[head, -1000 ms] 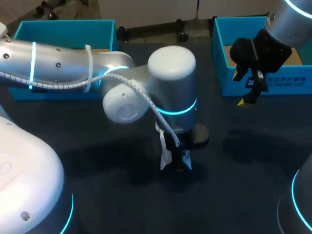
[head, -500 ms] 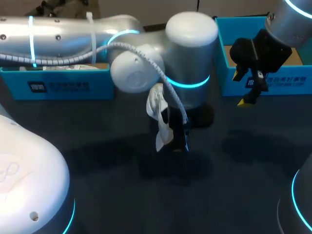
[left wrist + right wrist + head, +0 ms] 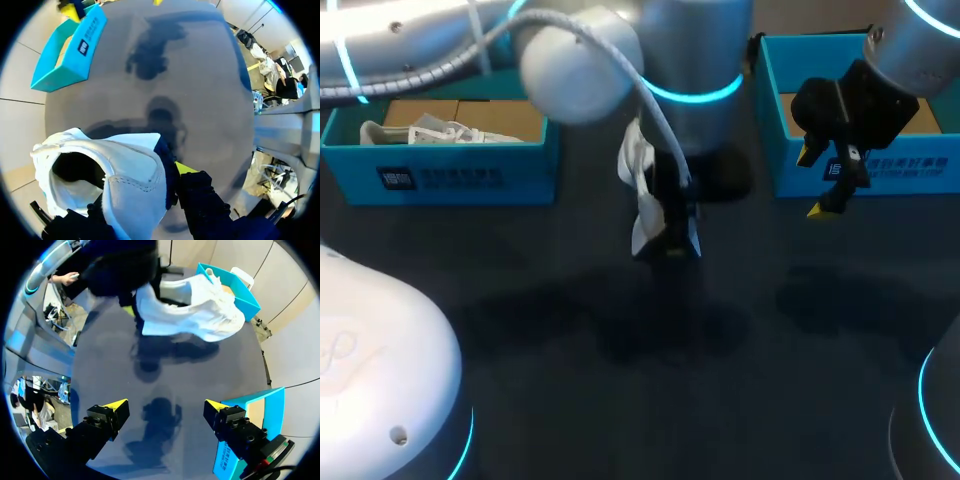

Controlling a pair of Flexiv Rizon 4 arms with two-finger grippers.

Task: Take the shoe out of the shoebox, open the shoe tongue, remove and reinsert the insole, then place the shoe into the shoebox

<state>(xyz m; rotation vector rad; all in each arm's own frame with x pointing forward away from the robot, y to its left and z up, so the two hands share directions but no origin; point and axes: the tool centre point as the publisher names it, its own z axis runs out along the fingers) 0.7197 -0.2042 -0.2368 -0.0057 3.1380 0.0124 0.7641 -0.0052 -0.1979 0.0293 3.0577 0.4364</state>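
- Table (image 3: pixel 620 420): dark top fills the lower half of the head view. A shadow lies under the shoe, so the shoe hangs off the surface.
- Shoe (image 3: pixel 655 215): white, centre of the frame, held in the air well apart from both boxes. In the left wrist view its mouth (image 3: pixel 75 167) gapes toward the camera.
- Left gripper (image 3: pixel 670 230): clamped on the shoe's rim. One yellow tip (image 3: pixel 185 167) shows outside the wall; the other finger is hidden by the shoe. Likely reason: a grip on the rim leaves the tongue and insole reachable.
- Right gripper (image 3: pixel 825 185): upper right of the frame, fingers spread with nothing between them. It hovers just in front of the right box's front wall. Its own view has the shoe (image 3: pixel 195 315) off at the top, with bare table ahead of the fingers.
- Right box (image 3: pixel 865 165): blue, upper right corner, cardboard floor showing.
- Left box (image 3: pixel 440 175): blue, upper left, with a second shoe (image 3: pixel 425 132) lying inside. I cannot tell which box the held shoe belongs to.
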